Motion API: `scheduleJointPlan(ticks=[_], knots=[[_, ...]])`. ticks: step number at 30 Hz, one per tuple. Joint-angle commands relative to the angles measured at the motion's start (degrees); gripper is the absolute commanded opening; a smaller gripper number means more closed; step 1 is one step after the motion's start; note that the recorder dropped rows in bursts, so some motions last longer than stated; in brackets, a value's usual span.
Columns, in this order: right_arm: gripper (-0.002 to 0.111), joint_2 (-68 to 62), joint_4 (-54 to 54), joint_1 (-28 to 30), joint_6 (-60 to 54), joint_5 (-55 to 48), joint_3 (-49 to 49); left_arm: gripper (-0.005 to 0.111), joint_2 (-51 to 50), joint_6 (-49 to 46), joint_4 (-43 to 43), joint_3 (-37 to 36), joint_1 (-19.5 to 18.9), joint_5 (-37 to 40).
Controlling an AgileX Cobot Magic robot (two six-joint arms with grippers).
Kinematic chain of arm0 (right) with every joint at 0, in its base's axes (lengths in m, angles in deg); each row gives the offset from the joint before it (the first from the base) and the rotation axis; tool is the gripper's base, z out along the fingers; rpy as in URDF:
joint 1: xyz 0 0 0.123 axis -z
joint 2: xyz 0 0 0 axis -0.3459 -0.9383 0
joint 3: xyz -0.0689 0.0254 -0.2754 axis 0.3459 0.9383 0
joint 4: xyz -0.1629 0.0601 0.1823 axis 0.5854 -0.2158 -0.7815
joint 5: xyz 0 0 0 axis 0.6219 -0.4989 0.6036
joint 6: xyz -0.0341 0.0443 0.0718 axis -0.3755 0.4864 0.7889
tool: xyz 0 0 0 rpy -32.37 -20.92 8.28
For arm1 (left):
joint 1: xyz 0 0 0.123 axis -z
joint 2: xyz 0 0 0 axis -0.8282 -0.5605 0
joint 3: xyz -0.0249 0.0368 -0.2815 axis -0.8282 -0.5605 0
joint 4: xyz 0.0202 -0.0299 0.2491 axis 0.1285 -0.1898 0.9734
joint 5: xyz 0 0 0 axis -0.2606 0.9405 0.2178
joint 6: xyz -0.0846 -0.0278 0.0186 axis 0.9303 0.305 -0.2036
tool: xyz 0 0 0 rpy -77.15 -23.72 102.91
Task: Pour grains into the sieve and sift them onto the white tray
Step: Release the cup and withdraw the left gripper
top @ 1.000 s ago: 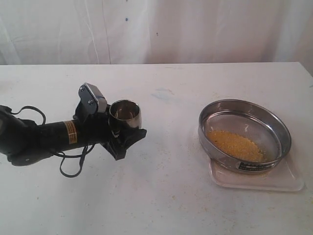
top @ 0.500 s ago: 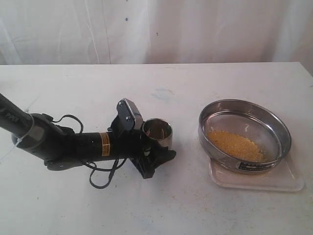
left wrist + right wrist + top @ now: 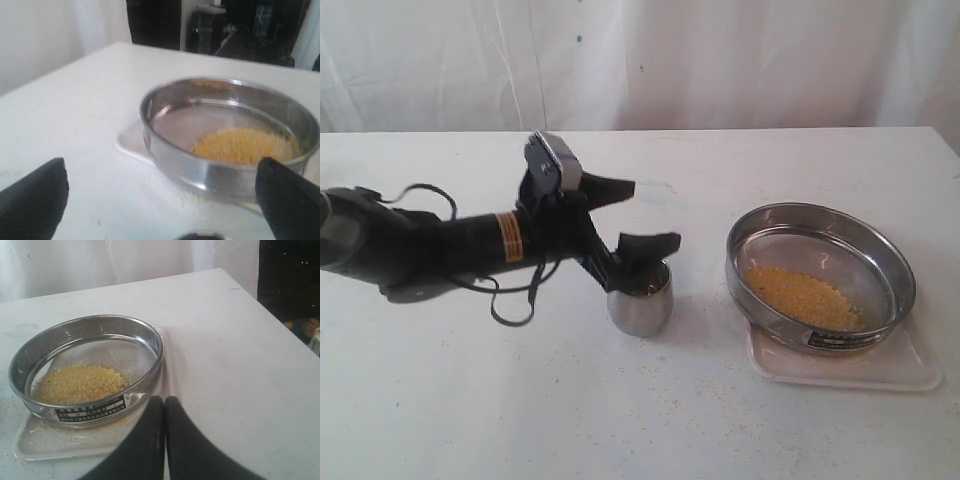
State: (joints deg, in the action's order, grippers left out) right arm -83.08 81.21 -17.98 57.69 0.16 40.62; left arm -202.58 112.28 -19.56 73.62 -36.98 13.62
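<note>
A white curtain hangs behind a broad white surface [image 3: 470, 400], lightly dusted with yellow specks. Over on the right lies the white tray [image 3: 920, 378], and the sieve [image 3: 760, 300] sits on top of it, with the tray's rim showing past the sieve on the near and right sides. The grains [image 3: 802, 295] lie in a golden-yellow heap on the mesh, gathered toward the near side, where a small dark label [image 3: 835, 338] is fixed to the steel wall. A few loose granules speck the tray beside the sieve.

Near the middle of the surface, well apart from the sieve, a small steel cup [image 3: 640, 308] stands upright. The left arm [image 3: 450, 245] stretches in low from the left, a cable looping under it. The left jaws are spread wide and hold nothing: one finger [image 3: 612, 187] is raised clear, the other [image 3: 650, 243] is right over the cup's rim, and I cannot tell whether it touches.

The right jaws show only in the right wrist view, their two dark fingers [image 3: 147, 440] pressed together with nothing between them, just short of the tray's edge.
</note>
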Motion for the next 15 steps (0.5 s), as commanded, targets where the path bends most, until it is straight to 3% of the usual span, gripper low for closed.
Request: scheduleJointPlan(ticks=[1, 4, 7, 9, 11, 15], knots=[[0.000, 0.23, 0.15, -0.08, -0.03, 0.28, 0.13, 0.105, 8.38, 6.45, 8.41, 0.24, -3.57, -1.43], [0.000, 0.23, 0.15, -0.08, -0.03, 0.28, 0.13, 0.105, 14.60, 15.03, 15.66, 0.24, -6.32, 2.76], [0.000, 0.23, 0.15, -0.08, -0.03, 0.28, 0.13, 0.099, 21.88, 31.07, 20.85, 0.24, -8.21, 18.22], [0.000, 0.23, 0.15, -0.08, -0.03, 0.28, 0.13, 0.090, 27.15, 42.01, 23.68, 0.24, -8.39, 34.94], [0.000, 0.23, 0.15, -0.08, -0.03, 0.28, 0.13, 0.072, 31.95, 50.79, 28.32, 0.24, -8.39, 48.74], [0.000, 0.23, 0.15, -0.08, -0.03, 0.28, 0.13, 0.020, 39.41, 60.68, 39.04, 0.24, -8.39, 59.64]])
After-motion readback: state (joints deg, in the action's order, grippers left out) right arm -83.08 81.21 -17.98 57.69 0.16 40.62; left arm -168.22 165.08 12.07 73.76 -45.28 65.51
